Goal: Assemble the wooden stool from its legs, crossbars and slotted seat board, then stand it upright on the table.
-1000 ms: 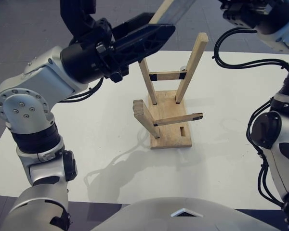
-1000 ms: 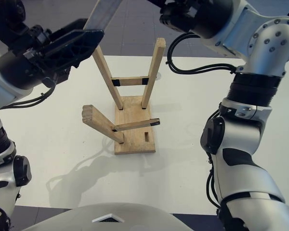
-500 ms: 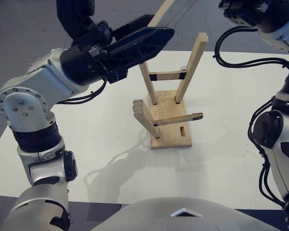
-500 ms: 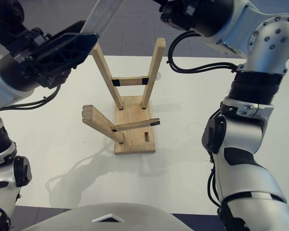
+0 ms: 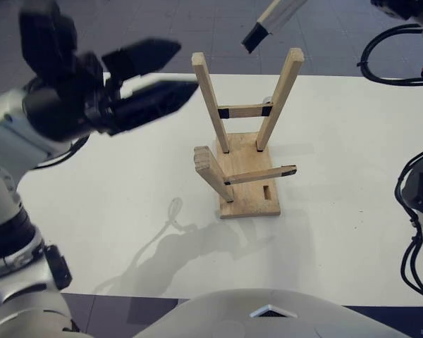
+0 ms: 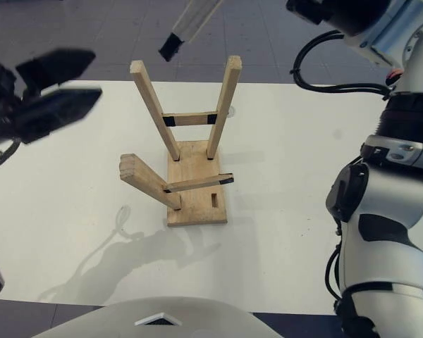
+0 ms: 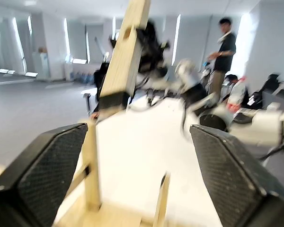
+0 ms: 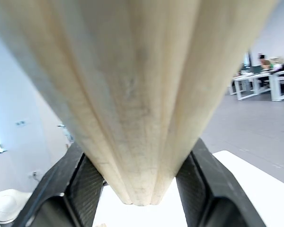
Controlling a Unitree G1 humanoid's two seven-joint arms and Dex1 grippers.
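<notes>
- The left gripper [image 5: 184, 67] hangs above the table [image 5: 352, 141], left of the stool, its two fingers spread wide and holding nothing. The left wrist view looks out between its black pads [image 7: 52, 175] at the stool's standing legs.
- A tilted leg [image 5: 211, 172] leans on the near left part of the seat board [image 5: 250, 197]. Its crossbar [image 5: 262, 174] juts rightwards over an open slot [image 5: 267, 191].
- The seat board lies flat on the table. Two upright legs [image 5: 210, 102] rise from its far end, joined by a short crossbar [image 5: 245, 110].
- A fourth leg [image 5: 271, 15] hangs in the air above the upright pair, dark-tipped end lowest.
- The head views cut off what holds that leg. The right wrist view shows the right gripper [image 8: 141, 189] clamped on it, a finger [image 8: 85, 189] against each side.
</notes>
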